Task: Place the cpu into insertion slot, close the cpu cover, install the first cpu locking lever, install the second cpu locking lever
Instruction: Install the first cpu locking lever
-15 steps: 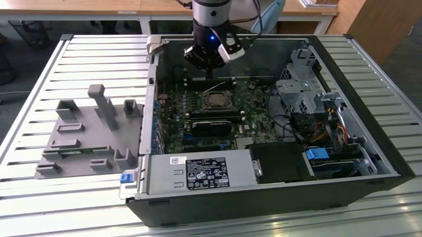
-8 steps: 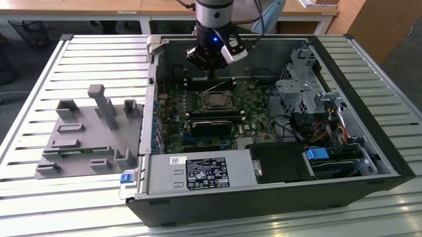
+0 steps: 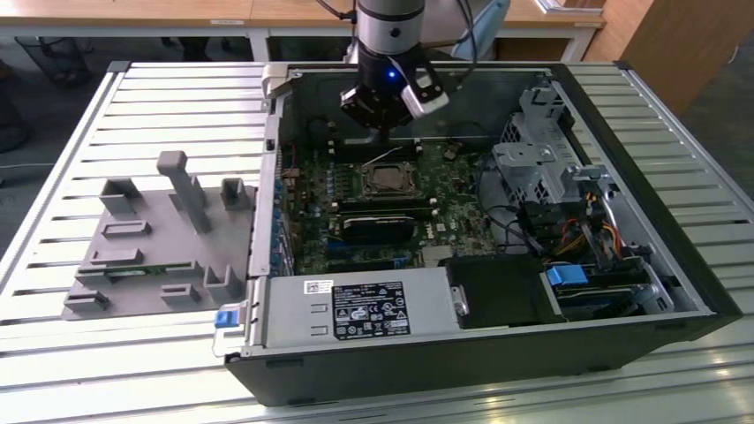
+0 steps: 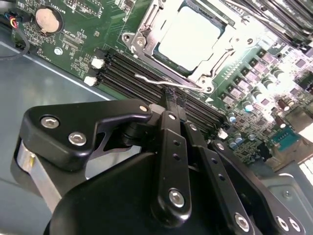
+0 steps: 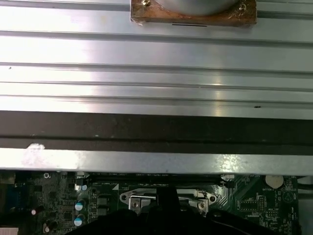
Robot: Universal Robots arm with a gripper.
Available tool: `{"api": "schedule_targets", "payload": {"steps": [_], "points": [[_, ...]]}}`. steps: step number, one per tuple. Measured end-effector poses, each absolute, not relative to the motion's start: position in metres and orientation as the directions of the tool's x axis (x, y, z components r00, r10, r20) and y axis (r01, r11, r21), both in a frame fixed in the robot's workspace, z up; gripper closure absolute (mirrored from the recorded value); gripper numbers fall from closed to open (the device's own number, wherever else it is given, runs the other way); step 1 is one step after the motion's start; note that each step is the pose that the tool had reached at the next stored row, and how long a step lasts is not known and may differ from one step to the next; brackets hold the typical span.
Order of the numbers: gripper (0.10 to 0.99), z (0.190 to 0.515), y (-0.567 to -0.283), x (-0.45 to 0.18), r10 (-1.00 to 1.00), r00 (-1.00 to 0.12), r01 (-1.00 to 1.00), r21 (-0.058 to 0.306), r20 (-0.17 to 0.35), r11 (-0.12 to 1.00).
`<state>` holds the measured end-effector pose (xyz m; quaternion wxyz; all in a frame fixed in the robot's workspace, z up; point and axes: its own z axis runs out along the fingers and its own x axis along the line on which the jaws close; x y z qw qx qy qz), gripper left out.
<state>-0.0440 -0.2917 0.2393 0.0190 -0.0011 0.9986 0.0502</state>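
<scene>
The cpu (image 4: 188,39) lies flat in the insertion slot (image 3: 387,181) on the green board, its pale metal face up. The silver cpu cover (image 4: 208,68) lies down around it as a frame. A thin wire locking lever (image 4: 151,80) runs along the socket's edge beside the black memory slots (image 4: 127,68). My gripper (image 4: 171,97) is shut, its black fingertips pressed together right at that lever, touching it or just above it. In the exterior view the gripper (image 3: 380,134) hangs inside the case just behind the socket. The first wrist view has the socket's edge (image 5: 168,198) behind the dark finger.
The open computer case (image 3: 659,265) surrounds the board, with a drive cage (image 3: 536,168), cables (image 3: 589,234) and a power supply (image 3: 359,309) close by. A grey fixture (image 3: 154,238) stands on the slatted table at the exterior view's left. A coin battery (image 4: 47,18) sits on the board.
</scene>
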Motion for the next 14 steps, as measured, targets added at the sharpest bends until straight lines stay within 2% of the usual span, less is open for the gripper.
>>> {"api": "schedule_targets", "payload": {"steps": [14], "points": [[0.98,0.2309,-0.2906,-0.0377,-0.028,-0.999,-0.032,0.102,-0.038,0.994]]}}
